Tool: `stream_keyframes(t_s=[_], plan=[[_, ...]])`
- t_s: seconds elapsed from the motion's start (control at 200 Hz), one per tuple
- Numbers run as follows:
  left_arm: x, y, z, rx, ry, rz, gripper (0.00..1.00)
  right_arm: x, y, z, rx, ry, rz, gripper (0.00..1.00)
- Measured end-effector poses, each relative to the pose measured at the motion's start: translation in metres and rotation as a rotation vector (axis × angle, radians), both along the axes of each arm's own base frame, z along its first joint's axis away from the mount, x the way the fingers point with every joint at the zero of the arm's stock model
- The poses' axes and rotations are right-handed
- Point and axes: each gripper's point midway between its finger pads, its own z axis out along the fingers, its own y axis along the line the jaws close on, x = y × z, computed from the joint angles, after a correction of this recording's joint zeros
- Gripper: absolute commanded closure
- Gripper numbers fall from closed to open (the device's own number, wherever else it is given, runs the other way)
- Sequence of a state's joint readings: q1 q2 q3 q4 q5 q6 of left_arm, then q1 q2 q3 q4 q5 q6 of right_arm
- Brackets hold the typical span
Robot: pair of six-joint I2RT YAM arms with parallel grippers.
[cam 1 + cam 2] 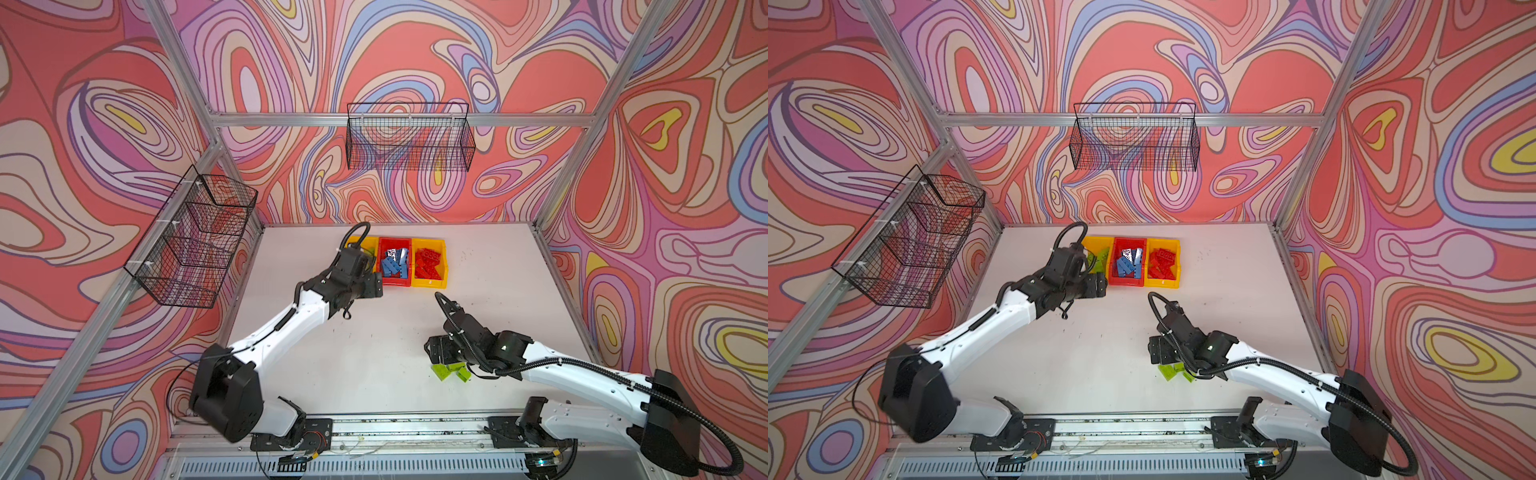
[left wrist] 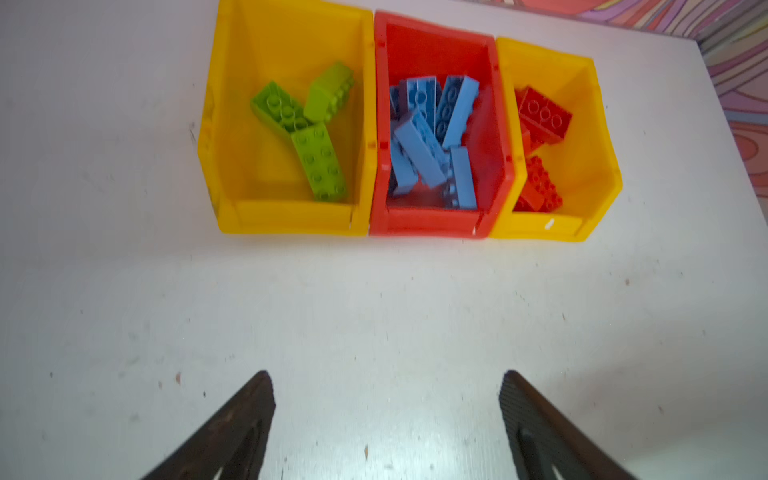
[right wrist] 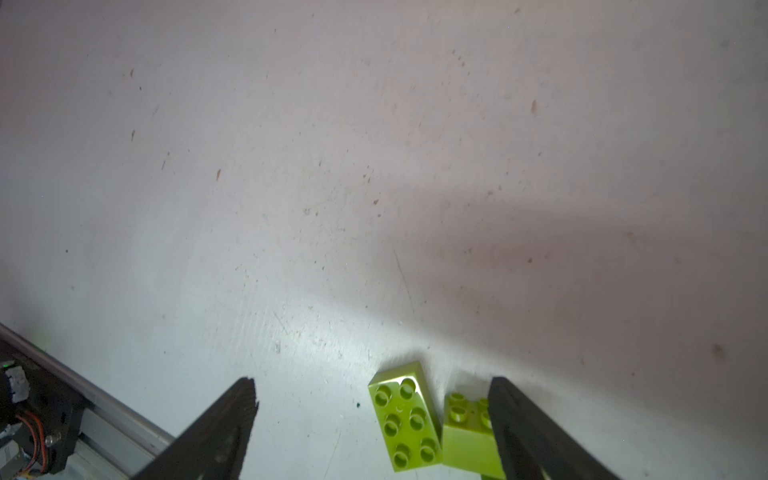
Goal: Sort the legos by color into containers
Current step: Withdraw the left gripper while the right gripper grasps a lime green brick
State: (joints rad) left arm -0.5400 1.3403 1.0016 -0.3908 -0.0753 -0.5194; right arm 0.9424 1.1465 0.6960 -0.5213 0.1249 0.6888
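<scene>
Left yellow bin [image 2: 286,216]: three green bricks [image 2: 318,166]. Red bin [image 2: 419,224]: blue bricks [image 2: 419,153]. Right yellow bin [image 2: 598,166]: red bricks [image 2: 540,116]. Bench [image 3: 291,166]: loose green bricks [image 3: 405,419] beneath right claw [image 3: 374,386], which is spread wide and grips nothing. Left claw [image 2: 387,378]: wide apart, empty.

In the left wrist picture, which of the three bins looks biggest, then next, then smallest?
1. Yellow bin with green legos
2. Red bin
3. Yellow bin with red legos
The differences are small, and the slanted camera angle may cause them, so their real sizes are unsure.
</scene>
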Motion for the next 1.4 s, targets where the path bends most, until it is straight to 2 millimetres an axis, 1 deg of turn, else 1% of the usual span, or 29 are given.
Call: stream_keyframes(t_s=[0.06, 0.11, 0.175, 0.21, 0.275, 0.331, 0.396, 0.526, 0.751, 0.901, 1.117, 1.192, 1.332, 1.402], plan=[[-0.03, 0.009, -0.02, -0.008, 0.025, -0.003, 0.08, -0.01, 0.006, -0.006, -0.018, 0.013, 0.027, 0.1], [-0.051, 0.018, -0.035, -0.012, 0.044, 0.001, 0.07, -0.016, 0.011, -0.012, -0.035, 0.022, 0.046, 0.11], [-0.074, 0.031, -0.048, -0.028, 0.052, 0.015, 0.06, -0.021, 0.014, -0.021, -0.063, 0.038, 0.062, 0.12], [-0.083, 0.037, -0.05, -0.043, 0.044, 0.024, 0.06, -0.022, 0.015, -0.026, -0.077, 0.045, 0.065, 0.12], [-0.096, 0.046, -0.046, -0.08, 0.016, 0.04, 0.06, -0.022, 0.015, -0.034, -0.104, 0.056, 0.067, 0.12], [-0.103, 0.051, -0.041, -0.113, -0.017, 0.051, 0.06, -0.02, 0.015, -0.041, -0.132, 0.063, 0.066, 0.12], [-0.111, 0.056, -0.039, -0.14, -0.037, 0.063, 0.06, -0.019, 0.016, -0.047, -0.159, 0.069, 0.07, 0.13], [-0.12, 0.062, -0.041, -0.16, -0.038, 0.078, 0.06, -0.017, 0.018, -0.054, -0.191, 0.079, 0.082, 0.16], [-0.127, 0.066, -0.048, -0.166, -0.017, 0.088, 0.06, -0.019, 0.018, -0.061, -0.206, 0.1, 0.081, 0.27], [-0.128, 0.065, -0.049, -0.168, -0.012, 0.084, 0.06, -0.02, 0.017, -0.063, -0.202, 0.111, 0.069, 0.28], [-0.129, 0.063, -0.054, -0.161, 0.015, 0.076, 0.06, -0.028, 0.007, -0.072, -0.227, 0.144, 0.062, 0.27], [-0.129, 0.062, -0.057, -0.156, 0.026, 0.075, 0.06, -0.031, 0.004, -0.074, -0.237, 0.157, 0.066, 0.31], [-0.13, 0.062, -0.059, -0.152, 0.036, 0.073, 0.06, -0.035, 0.002, -0.076, -0.246, 0.178, 0.076, 0.45], [-0.129, 0.062, -0.059, -0.153, 0.036, 0.073, 0.06, -0.038, 0.0, -0.078, -0.25, 0.189, 0.08, 0.49]])
